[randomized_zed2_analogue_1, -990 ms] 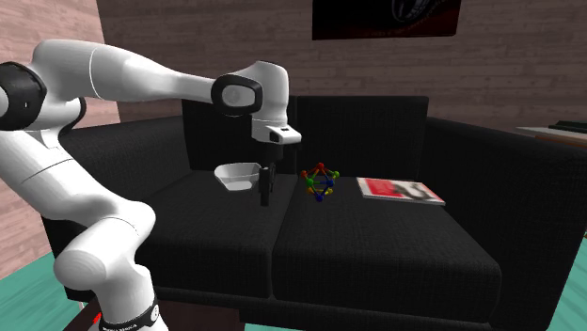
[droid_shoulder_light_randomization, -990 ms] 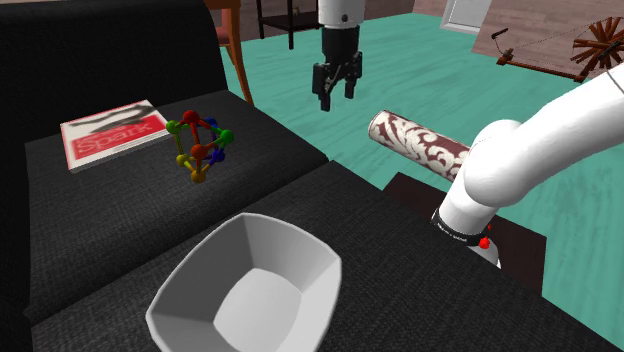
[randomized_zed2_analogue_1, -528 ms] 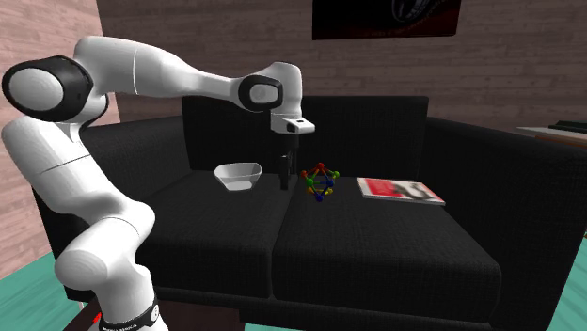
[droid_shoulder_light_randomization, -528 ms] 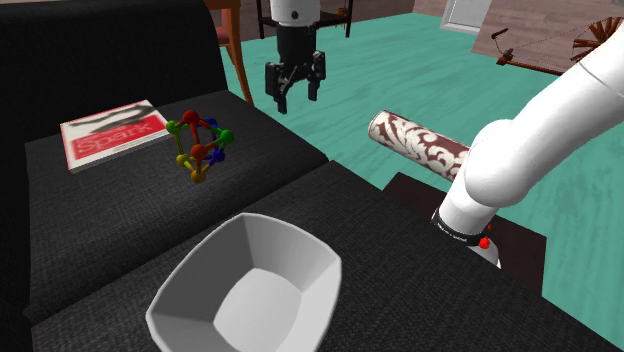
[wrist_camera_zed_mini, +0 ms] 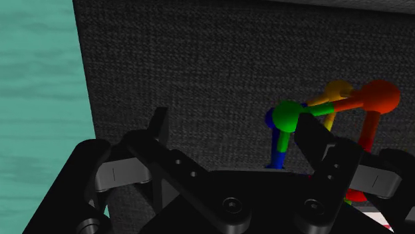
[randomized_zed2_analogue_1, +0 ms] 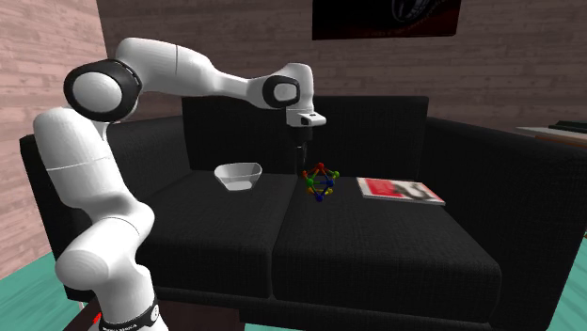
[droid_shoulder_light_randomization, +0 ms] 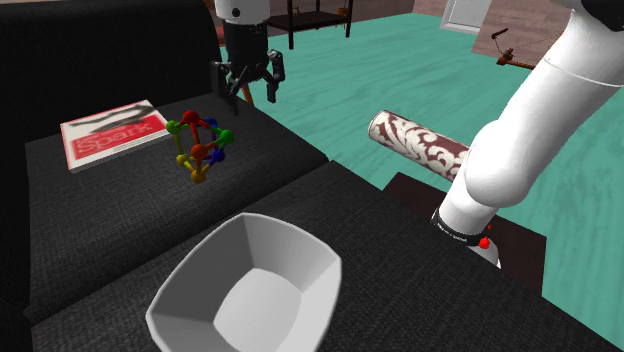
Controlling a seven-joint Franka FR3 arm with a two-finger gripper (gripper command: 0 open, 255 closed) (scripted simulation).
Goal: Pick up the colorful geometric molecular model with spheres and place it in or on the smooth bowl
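Hovering with fingers spread, above and a little to one side of the colourful molecular model [droid_shoulder_light_randomization: 200, 147] on the black sofa seat [droid_shoulder_light_randomization: 100, 225], well apart from the white bowl [droid_shoulder_light_randomization: 250, 292], the gripper [droid_shoulder_light_randomization: 248, 96] appears to be at the reaching step and next needs to centre over the model and descend.

One molecular model [droid_shoulder_light_randomization: 200, 148], one bowl [droid_shoulder_light_randomization: 300, 272] and one magazine [droid_shoulder_light_randomization: 115, 135] are resting on the sofa [droid_shoulder_light_randomization: 100, 225], with one patterned roll [droid_shoulder_light_randomization: 418, 145] lying off its edge.
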